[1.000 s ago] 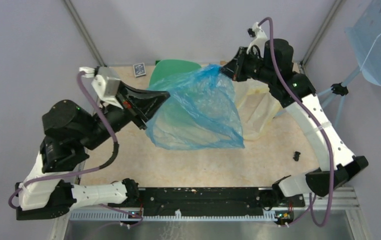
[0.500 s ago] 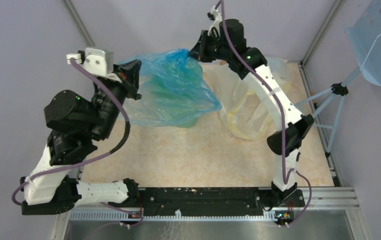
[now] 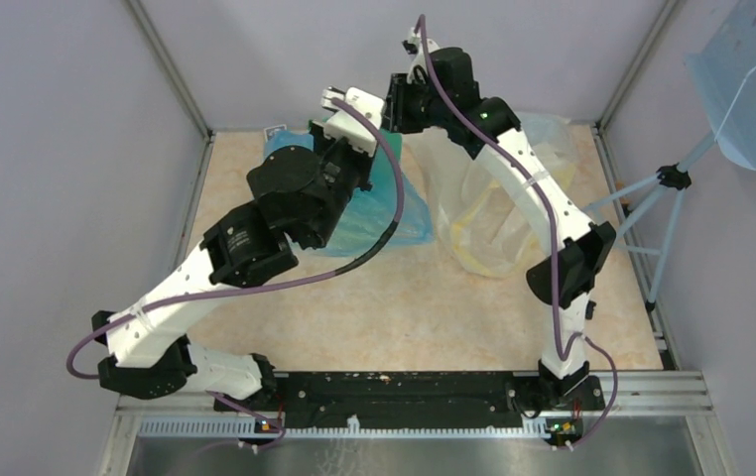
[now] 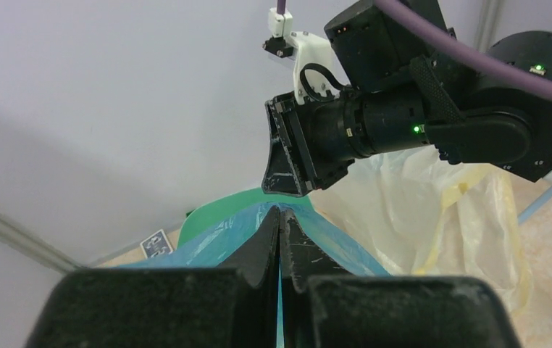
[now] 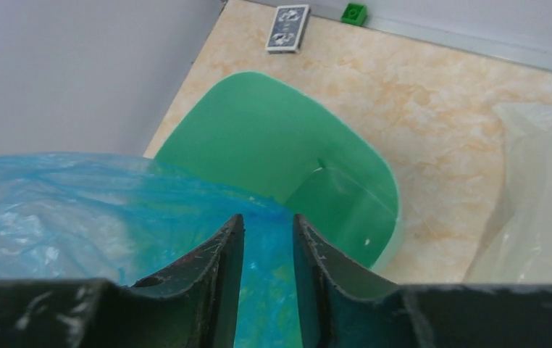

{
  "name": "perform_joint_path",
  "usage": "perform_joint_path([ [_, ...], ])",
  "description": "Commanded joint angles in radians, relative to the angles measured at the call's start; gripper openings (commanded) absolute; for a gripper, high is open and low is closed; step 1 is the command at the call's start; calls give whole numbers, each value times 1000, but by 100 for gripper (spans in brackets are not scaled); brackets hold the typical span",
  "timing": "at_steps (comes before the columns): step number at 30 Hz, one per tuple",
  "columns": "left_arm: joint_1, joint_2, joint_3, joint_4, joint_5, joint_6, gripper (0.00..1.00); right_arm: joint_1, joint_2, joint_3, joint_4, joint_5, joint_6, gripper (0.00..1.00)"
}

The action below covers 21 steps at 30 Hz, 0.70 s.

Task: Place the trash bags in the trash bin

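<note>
The blue trash bag [image 3: 386, 213] lies draped over the mint-green trash bin [image 5: 287, 145] at the back of the table, covering the near part of its mouth. My left gripper [image 4: 280, 217] is shut on a fold of the blue film at the bag's top edge, above the bin. Just past it hangs my right gripper [image 5: 267, 221], its jaws parted, with the blue bag [image 5: 77, 210] showing below the gap and nothing pinched between them. The same right gripper [image 4: 285, 159] appears in the left wrist view, close above my left fingertips.
A large clear bag with a yellow band [image 3: 493, 208] stands right of the bin, under my right arm. A playing card [image 5: 287, 18] and a small green brick [image 5: 354, 13] lie by the back wall. A blue perforated panel on a stand [image 3: 751, 69] is off the table's right side.
My left arm has swung right to the back centre, carrying the bag's edge over the bin. My right gripper has opened and let go of the bag, which now sags onto the bin.
</note>
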Motion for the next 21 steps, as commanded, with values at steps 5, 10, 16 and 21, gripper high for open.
perform_joint_path([
  [5,17,-59,2,126,100,-70,0,18,-83,-14,-16,-125,-17,14],
  [10,94,35,104,-51,162,-204,0,16,-206,-147,8,-68,-52,16],
  [16,265,67,125,-103,363,-352,0,-8,-381,-261,-50,-3,-132,25],
  [21,341,120,159,-113,440,-374,0,-17,-635,-515,6,33,-203,54],
])
